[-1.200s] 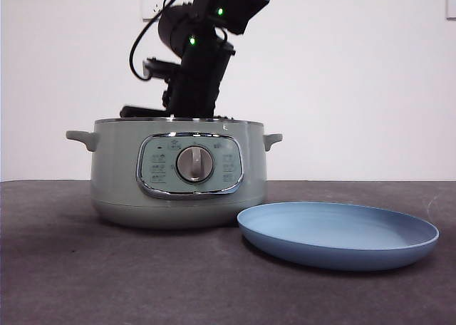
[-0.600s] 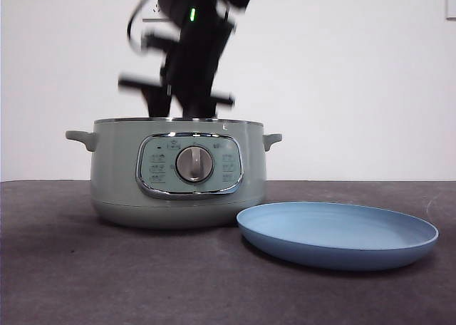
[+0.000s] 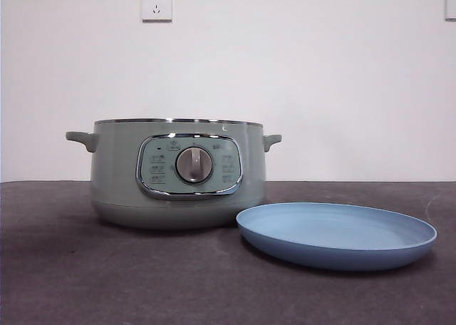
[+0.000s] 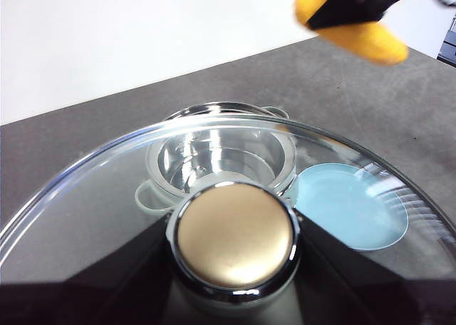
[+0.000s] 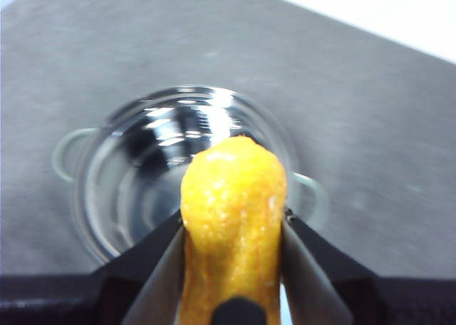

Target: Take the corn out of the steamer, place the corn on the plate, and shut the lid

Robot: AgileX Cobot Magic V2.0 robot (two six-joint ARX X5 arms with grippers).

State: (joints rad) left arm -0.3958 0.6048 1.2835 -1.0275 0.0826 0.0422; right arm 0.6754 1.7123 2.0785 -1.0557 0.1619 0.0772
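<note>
1. In my right wrist view, the right gripper (image 5: 234, 229) is clamping the corn (image 5: 232, 218) between its two black jaws; the cob is filling the lower middle of that frame, its rounded end pointing up the picture.
2. Behind the cob in that view, I am looking down into the open pot (image 5: 182, 168), its shiny bowl showing nothing inside, with the dark table (image 5: 370, 125) all around it. So the corn is hanging in the air above the pot, clear of it.
3. In my left wrist view, the left gripper (image 4: 235, 243) is gripping the knob (image 4: 235, 238) of the glass lid (image 4: 107, 189), which is spreading across the lower half of the frame.
4. Through and past the glass, I am seeing the pot (image 4: 221, 161) in the centre and the blue plate (image 4: 349, 204) just beside it, lower right of centre. The plate is lying bare.
5. At the upper right of the same frame, the corn (image 4: 363, 36) is showing again, blurred, held by the other arm's dark jaws.
6. In the front view, the plate (image 3: 336, 234) is sitting nearest, lower right, with the pot (image 3: 178, 172) behind and left of it, uncovered. Neither arm is showing there.
7. Farthest back, a socket (image 3: 156, 5) is sitting on the white wall at upper left.
</note>
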